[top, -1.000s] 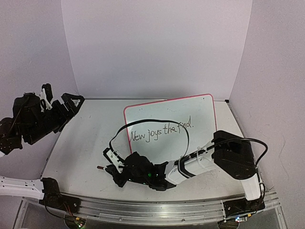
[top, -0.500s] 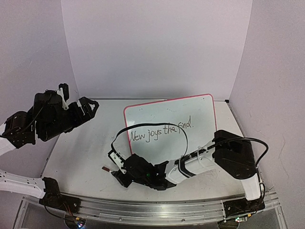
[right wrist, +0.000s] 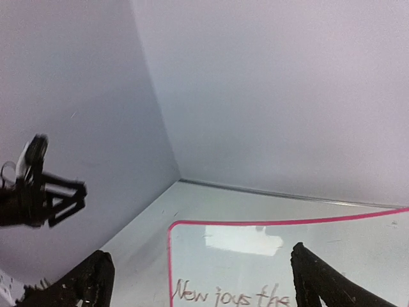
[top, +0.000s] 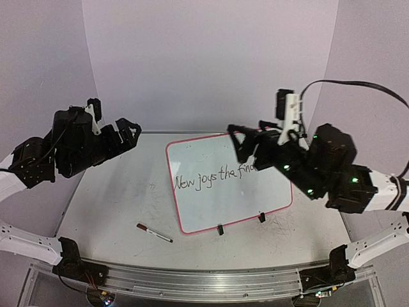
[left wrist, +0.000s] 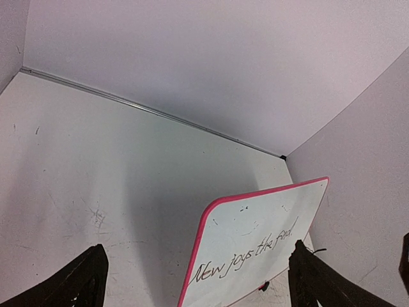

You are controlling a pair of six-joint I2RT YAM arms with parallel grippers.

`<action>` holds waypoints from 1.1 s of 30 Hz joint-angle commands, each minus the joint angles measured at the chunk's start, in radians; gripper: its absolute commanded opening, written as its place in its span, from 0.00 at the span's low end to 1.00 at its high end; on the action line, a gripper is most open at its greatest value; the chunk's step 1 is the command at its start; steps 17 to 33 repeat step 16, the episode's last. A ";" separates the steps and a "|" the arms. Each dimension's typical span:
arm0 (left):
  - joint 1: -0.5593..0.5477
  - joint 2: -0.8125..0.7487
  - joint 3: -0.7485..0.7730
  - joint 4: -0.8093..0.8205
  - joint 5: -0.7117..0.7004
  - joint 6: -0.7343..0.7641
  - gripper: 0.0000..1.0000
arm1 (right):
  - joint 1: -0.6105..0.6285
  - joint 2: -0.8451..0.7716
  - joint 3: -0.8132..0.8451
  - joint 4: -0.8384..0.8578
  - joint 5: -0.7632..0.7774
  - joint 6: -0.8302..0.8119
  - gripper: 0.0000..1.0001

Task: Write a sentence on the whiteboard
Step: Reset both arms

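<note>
The whiteboard [top: 211, 153], white with a red-pink rim, stands tilted at the table's middle right. Across it runs the sentence [top: 214, 176], thin dark handwriting that starts "New joys the". My right gripper [top: 235, 142] hangs open and empty in the air above the board's far right part, hiding the sentence's end. At the table's left my left gripper [top: 131, 134] is raised, open and empty. The left wrist view shows the whiteboard [left wrist: 268, 217] and the sentence [left wrist: 246, 256] ahead of my open left gripper [left wrist: 198, 288]. Below my open right gripper [right wrist: 201, 288] are the whiteboard [right wrist: 287, 262] and the sentence [right wrist: 223, 297].
A white marker with a dark red end [top: 153, 232] lies on the scuffed tabletop [top: 108, 204], near the front and left of the board. Two small black clips [top: 220, 229] sit on the board's near rim. White walls close in the back and both sides.
My right gripper opened and let go of the marker, which now lies on the table. The right arm rose and swung back right over the board. My left arm moved right.
</note>
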 commanded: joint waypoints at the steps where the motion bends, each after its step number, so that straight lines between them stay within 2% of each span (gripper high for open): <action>1: -0.001 0.027 0.065 0.111 -0.030 0.086 0.99 | -0.011 -0.214 -0.047 -0.178 0.254 0.014 0.98; 4: 0.000 0.033 0.072 0.191 -0.033 0.135 0.99 | -0.011 -0.347 -0.050 -0.180 0.298 -0.027 0.98; 7: -0.001 0.041 0.097 0.249 -0.045 0.185 0.99 | -0.011 -0.400 -0.011 -0.214 0.336 -0.066 0.98; 14: 0.000 0.050 0.137 0.312 -0.088 0.260 0.99 | -0.011 -0.370 0.032 -0.236 0.370 -0.079 0.98; 33: 0.000 0.048 0.135 0.321 -0.092 0.264 0.99 | -0.011 -0.352 0.027 -0.235 0.381 -0.071 0.98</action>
